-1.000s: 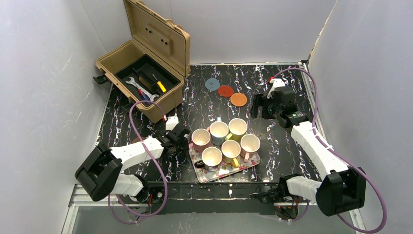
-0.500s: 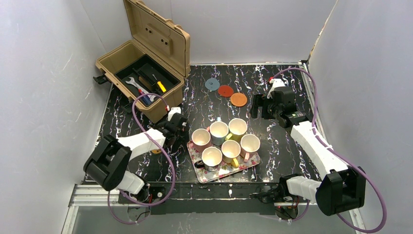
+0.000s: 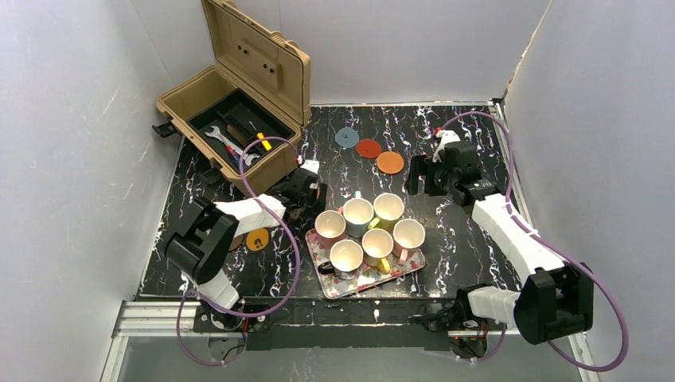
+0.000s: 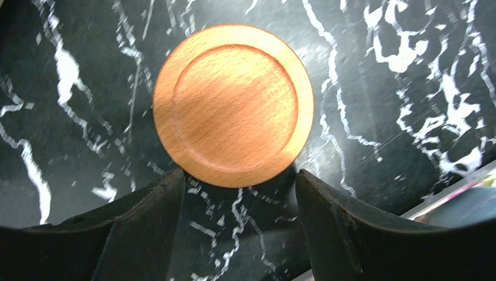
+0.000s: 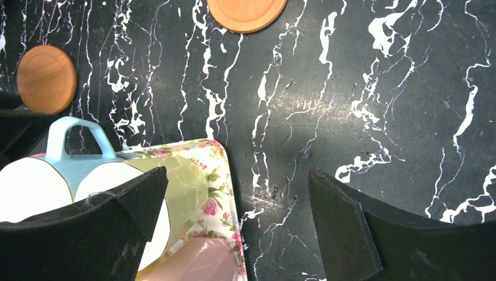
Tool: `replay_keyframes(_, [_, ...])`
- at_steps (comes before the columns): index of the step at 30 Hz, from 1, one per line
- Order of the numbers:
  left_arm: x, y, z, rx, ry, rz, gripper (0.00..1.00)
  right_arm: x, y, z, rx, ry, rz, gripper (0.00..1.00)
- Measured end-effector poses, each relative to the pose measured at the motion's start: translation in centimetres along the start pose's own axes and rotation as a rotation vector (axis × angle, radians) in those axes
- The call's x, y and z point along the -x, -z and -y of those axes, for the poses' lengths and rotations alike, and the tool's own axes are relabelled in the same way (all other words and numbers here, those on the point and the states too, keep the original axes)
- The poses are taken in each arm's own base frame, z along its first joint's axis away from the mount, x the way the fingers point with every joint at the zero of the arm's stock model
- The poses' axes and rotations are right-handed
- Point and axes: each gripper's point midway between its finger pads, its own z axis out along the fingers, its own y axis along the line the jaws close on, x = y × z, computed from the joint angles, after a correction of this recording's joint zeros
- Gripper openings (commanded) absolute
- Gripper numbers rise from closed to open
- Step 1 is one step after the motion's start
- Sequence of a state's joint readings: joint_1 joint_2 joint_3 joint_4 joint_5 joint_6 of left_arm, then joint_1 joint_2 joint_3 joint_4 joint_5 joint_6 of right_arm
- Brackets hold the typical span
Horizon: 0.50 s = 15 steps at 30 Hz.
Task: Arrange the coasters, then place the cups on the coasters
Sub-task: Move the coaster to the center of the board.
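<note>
**Top view with both wrist views.**

**Hidden or cropped:**
- From above, the left claw (image 4: 240,178) covers the wood-toned coaster (image 4: 234,105). Only the wrist views show that coaster.
- The right wrist view cuts the orange coaster (image 3: 389,162) at its top edge. There a finger masks part of the mugs (image 3: 377,247), leaving a blue handle, pale rims, a yellow side and part of a pink mug.
- From above, most of the mugs' outer colours are hard to tell.
- Six coasters can be counted.

**Layout:** All the mugs stand on the floral tray (image 3: 382,274), none on a coaster.
- At the tray's 12 o'clock, the blue-grey coaster (image 3: 346,138), red coaster (image 3: 368,148) and orange coaster lie in a slanting row.
- The yellow-orange coaster (image 3: 256,239) lies at 9 o'clock.
- An open toolbox (image 3: 255,56) stands at 10 o'clock.

**Left claw**, at the tray's 10 o'clock corner: partly open. Its fingers flank the near edge of the wood-toned coaster, which lies flat on the tabletop (image 3: 454,231). Whether they touch it cannot be told.

**Right claw** (image 5: 238,172), at the tray's 2 o'clock: spread wide, holding nothing.
</note>
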<state>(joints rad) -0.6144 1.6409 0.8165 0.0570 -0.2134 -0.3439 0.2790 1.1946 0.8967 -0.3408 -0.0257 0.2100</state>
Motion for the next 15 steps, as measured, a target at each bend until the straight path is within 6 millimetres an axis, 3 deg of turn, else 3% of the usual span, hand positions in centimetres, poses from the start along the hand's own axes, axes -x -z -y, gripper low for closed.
replay_keyframes(9, [1.5, -1.0, 1.4, -0.045, -0.024, 0.004, 0.71, -1.3, -1.4, -0.3, 0.024, -0.011, -0.067, 0.99])
replay_keyframes(15, [0.9, 0.5, 0.5, -0.002, -0.003, -0.059, 0.77, 0.6, -2.0, -1.4, 0.065, -0.011, -0.062, 0.98])
